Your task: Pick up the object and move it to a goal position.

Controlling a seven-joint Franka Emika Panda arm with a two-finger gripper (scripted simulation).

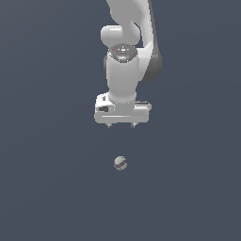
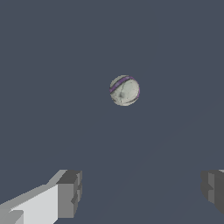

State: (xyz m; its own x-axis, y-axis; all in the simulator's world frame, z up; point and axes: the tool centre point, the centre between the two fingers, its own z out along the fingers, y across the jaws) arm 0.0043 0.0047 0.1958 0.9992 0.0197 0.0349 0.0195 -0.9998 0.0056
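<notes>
A tiny off-white ball (image 1: 120, 163) with a dark purplish stripe lies on the flat dark grey floor in the exterior view. It also shows in the wrist view (image 2: 124, 90). My gripper (image 1: 121, 125) hangs above the ball and apart from it, pointing down. Its jaws are spread wide and hold nothing. In the wrist view the two fingertips (image 2: 70, 193) stand far apart at the frame's edge, and the ball lies beyond the gap between them.
The white arm (image 1: 124, 70) rises out of the top of the exterior view. Nothing else shows on the dark grey floor (image 1: 47, 188).
</notes>
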